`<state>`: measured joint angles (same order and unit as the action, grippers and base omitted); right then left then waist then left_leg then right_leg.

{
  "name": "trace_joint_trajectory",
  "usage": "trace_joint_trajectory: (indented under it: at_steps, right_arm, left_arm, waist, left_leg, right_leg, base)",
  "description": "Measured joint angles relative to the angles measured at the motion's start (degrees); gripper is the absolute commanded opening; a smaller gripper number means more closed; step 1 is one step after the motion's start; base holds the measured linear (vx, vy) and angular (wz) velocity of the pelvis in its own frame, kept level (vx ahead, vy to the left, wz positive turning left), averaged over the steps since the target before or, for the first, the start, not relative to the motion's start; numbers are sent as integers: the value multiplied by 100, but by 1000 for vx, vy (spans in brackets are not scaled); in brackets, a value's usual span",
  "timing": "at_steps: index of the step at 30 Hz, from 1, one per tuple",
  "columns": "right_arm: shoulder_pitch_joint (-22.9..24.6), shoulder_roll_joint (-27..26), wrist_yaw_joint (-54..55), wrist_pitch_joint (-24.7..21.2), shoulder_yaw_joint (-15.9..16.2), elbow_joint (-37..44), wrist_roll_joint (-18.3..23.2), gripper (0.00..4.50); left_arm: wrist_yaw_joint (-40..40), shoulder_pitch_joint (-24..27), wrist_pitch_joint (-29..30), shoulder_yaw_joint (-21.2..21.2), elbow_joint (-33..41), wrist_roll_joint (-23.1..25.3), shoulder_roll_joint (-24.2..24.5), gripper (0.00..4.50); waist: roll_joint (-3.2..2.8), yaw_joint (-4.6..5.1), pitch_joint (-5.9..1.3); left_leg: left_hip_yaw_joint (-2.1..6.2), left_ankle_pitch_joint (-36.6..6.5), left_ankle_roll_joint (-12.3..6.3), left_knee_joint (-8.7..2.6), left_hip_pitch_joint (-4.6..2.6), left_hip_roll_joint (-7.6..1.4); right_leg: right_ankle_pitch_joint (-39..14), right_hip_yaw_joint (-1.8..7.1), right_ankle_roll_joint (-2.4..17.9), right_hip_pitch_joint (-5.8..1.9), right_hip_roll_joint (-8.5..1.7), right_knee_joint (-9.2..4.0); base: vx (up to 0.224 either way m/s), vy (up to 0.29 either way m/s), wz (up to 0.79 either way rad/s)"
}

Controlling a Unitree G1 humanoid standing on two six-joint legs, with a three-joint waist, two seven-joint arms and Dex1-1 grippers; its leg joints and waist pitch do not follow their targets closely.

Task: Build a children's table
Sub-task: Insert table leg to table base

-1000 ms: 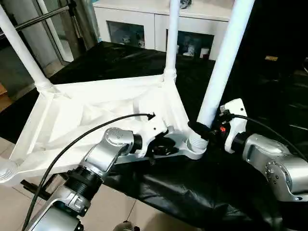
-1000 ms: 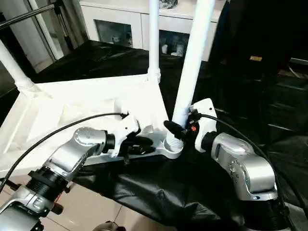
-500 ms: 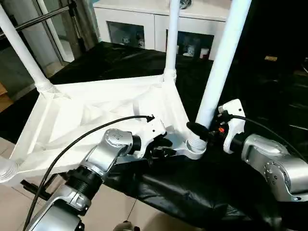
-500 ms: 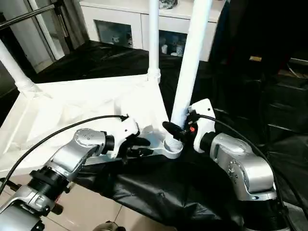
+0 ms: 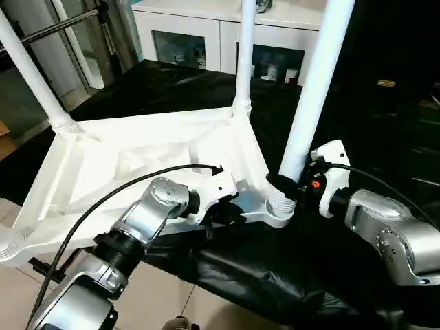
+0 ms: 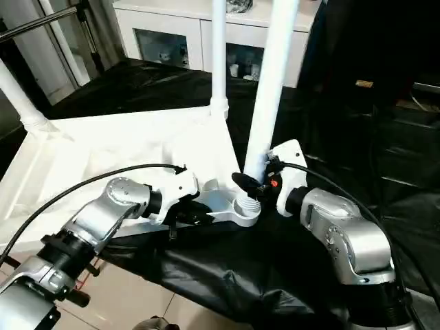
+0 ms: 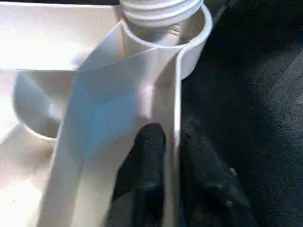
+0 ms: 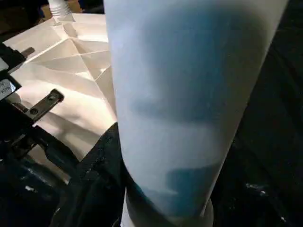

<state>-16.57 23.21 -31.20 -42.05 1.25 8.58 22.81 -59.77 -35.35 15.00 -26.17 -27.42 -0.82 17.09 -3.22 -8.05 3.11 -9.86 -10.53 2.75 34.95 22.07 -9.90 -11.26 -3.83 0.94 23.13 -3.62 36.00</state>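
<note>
The children's table top [image 5: 137,158] lies upside down on a black cloth, its ribbed underside facing up. Two white legs [image 5: 245,48] [image 5: 31,69] stand in the far corner sockets. A third leg [image 5: 313,89] rises from the near right socket [image 5: 278,210], its threaded end [image 7: 156,7] sitting in the socket ring. My right gripper [image 5: 285,185] is shut on this leg just above the socket, one black finger [image 8: 99,165] against the tube. My left gripper [image 5: 223,210] is shut on the top's front rim [image 7: 177,137] beside that socket, with fingers [image 7: 149,156] on both sides of the wall.
A white glass-door cabinet [image 5: 227,34] stands behind the work. The black cloth [image 5: 275,275] hangs over the front edge above a tiled floor [image 5: 172,302]. A metal stand bar [image 5: 69,24] crosses the far left. The top's near left corner socket [image 5: 8,244] overhangs the cloth.
My left gripper's fingers have drawn together onto the rim and that forearm has shifted slightly. The held leg's upper end has leaned a little to the left.
</note>
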Motion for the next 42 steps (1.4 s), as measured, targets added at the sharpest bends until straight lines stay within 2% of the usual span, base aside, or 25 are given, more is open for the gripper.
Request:
trace_joint_trajectory:
  at_steps: [4, 14, 24, 31, 42]
  right_arm:
    - [-91, 0, -5, 0, 54, -33, -1, 191]
    - [-153, 3, -117, 0, 160, -157, -71, 191]
    - [-154, 74, -170, -3, 176, -205, -104, 191]
    - [-229, 58, -203, -11, 271, -365, -117, 191]
    - [-512, -11, -355, 29, 375, -754, -239, 191]
  left_arm:
    - [2, -12, -20, 32, -50, -10, -38, 1]
    - [-19, 13, -352, 62, -166, 44, -81, 0]
    - [-78, 62, -487, 173, -315, 43, -159, 0]
    - [-153, 56, -487, 199, -355, 44, -182, 0]
    - [-191, 18, -454, 291, -485, 49, -185, 0]
  waist:
    - [0, -1, 0]
    - [-12, -8, -8]
    - [-76, 0, -49]
    - [-86, 4, -56]
    - [-83, 73, -60]
  left_leg:
    - [0, 0, 1, 0, 0, 0]
    - [0, 1, 1, -1, -1, 0]
    - [-1, 1, 2, -12, -6, 1]
    - [-2, 1, 1, -12, -5, 1]
    - [-2, 2, 3, -14, -8, 1]
  right_leg:
    - [3, 0, -4, 0, 0, 0]
    - [5, 0, -5, 0, 0, 0]
    - [-7, 1, -23, 1, 0, 0]
    - [-7, 1, -23, 1, 0, -2]
    - [-5, 1, -21, 0, 0, -1]
  base:
    - [0, 0, 0]
    - [0, 0, 0]
    - [0, 0, 0]
    - [0, 0, 0]
    - [0, 0, 0]
